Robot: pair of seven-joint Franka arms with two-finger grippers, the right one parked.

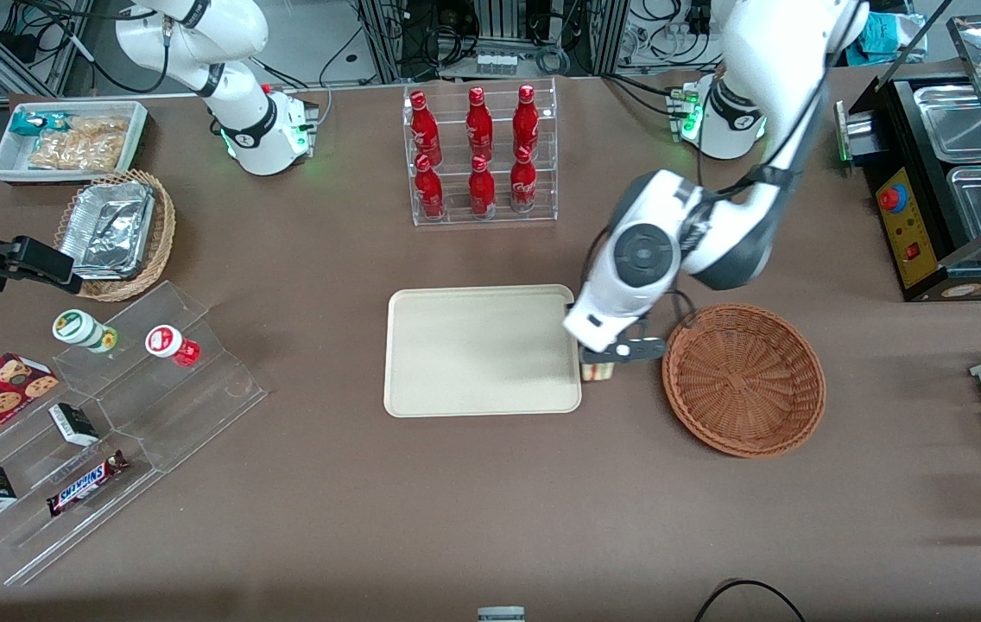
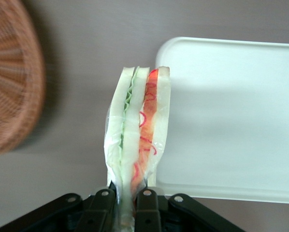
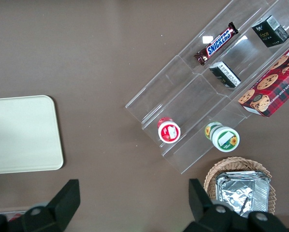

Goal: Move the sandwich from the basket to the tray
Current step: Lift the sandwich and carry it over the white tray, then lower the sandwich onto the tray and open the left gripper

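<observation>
Chocolate bar (image 1: 86,483) is lying nearest on the clear stand (image 1: 102,432). The gripper (image 1: 607,352) is hovering between tray (image 1: 482,350) and basket (image 1: 743,378), jaws clamped on the sandwich (image 2: 137,133), above the surface (image 1: 490,501) by the tray's edge. Both containers are holding nothing.

A clear acrylic rack of red cola bottles (image 1: 480,155) stands farther from the front camera than the fingers (image 2: 147,207) of the gripper (image 1: 598,370). A clear stepped acrylic shelf of snacks (image 1: 154,415) lies well apart from them, toward the parked arm's end.
</observation>
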